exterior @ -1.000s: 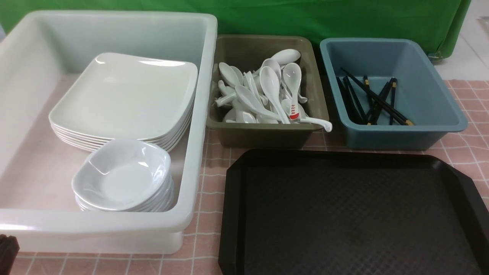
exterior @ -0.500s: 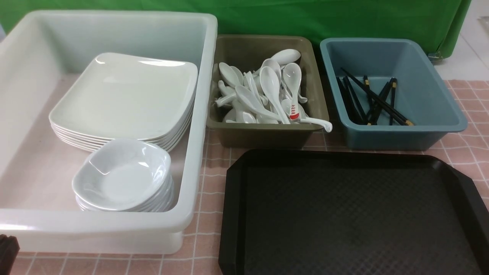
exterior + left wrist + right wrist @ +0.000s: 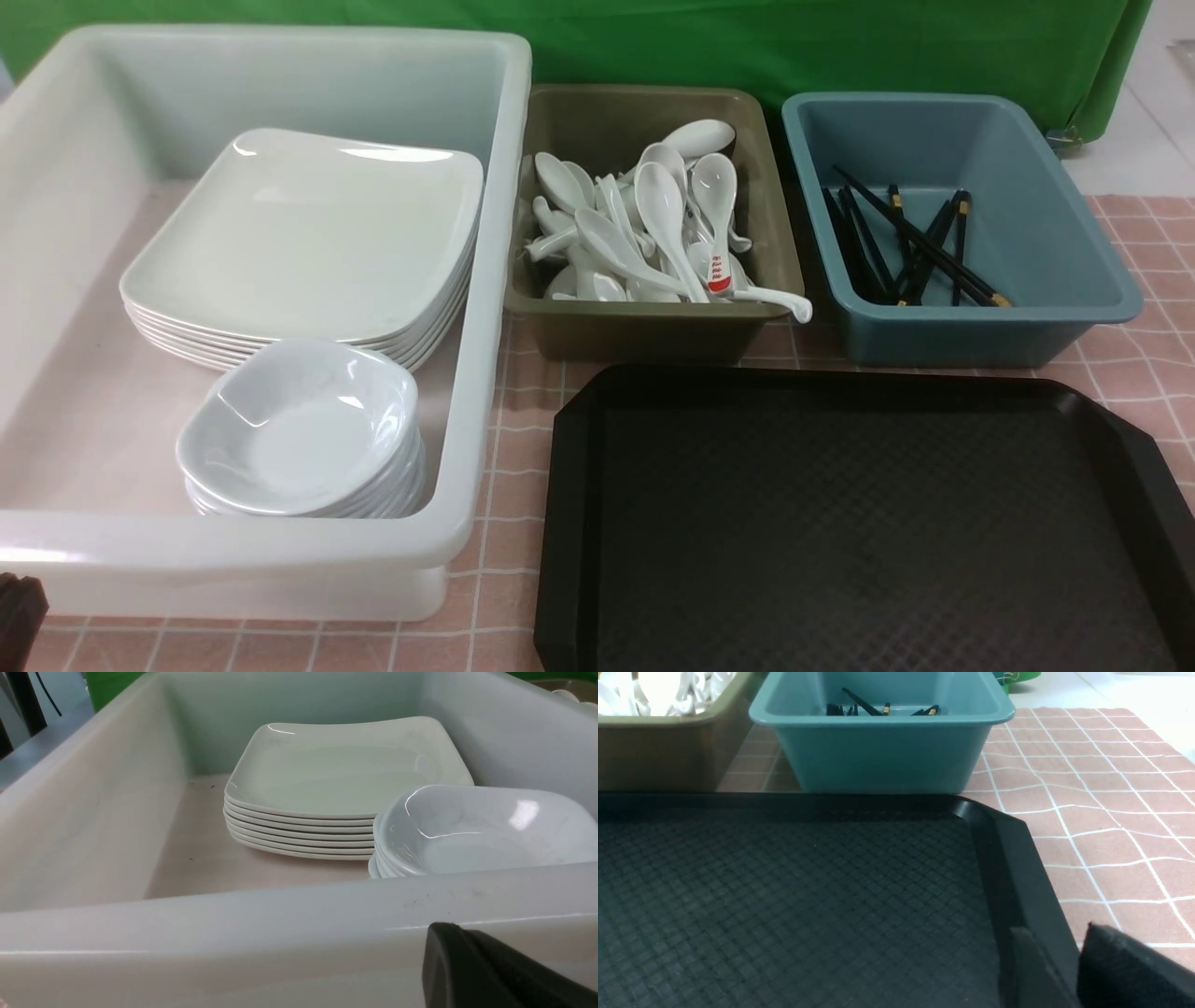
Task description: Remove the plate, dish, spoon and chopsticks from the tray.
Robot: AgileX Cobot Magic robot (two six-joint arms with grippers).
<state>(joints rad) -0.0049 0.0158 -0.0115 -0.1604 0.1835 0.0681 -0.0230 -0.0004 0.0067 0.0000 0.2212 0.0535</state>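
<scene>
Tray [image 3: 859, 523] bare, nothing left on it, so the clearing looks done. All places are given from the tray. Plate [image 3: 308, 233] tops the stack in the big white tub [image 3: 485, 280] to the tray's left; dish [image 3: 299, 425] tops the smaller stack in the same tub, nearer the robot, touching the plate stack. Red-printed spoon [image 3: 717, 271] lies in the olive bin [image 3: 653, 327] just behind the tray's left end, among plain white spoons. Chopsticks [image 3: 920, 247] sit in the blue bin [image 3: 971, 327] behind its right end.

Left claw [image 3: 490, 970]: only a dark tip shows, low outside the tub's near wall, pressed together, holding nothing. Right claw [image 3: 1069, 970]: two dark tips over the tray's right rim with a gap between; half spread or not, cannot tell, nothing seen in it.

Risks: one spoon handle hangs over the olive bin's front edge, so a bump to the bin or tray could tip it onto the tablecloth [image 3: 523, 411]. The right claw rides well above the tray rim but may snag and drag the tray if it pulls away low. The left claw is close to the tub wall and could shove it.

Hidden: both arms out of the front view apart from a dark scrap at the bottom left corner, the tray's near edge cut off, which chopsticks are the task pair is unclear, and the lower dishes are hidden behind the tub wall.
</scene>
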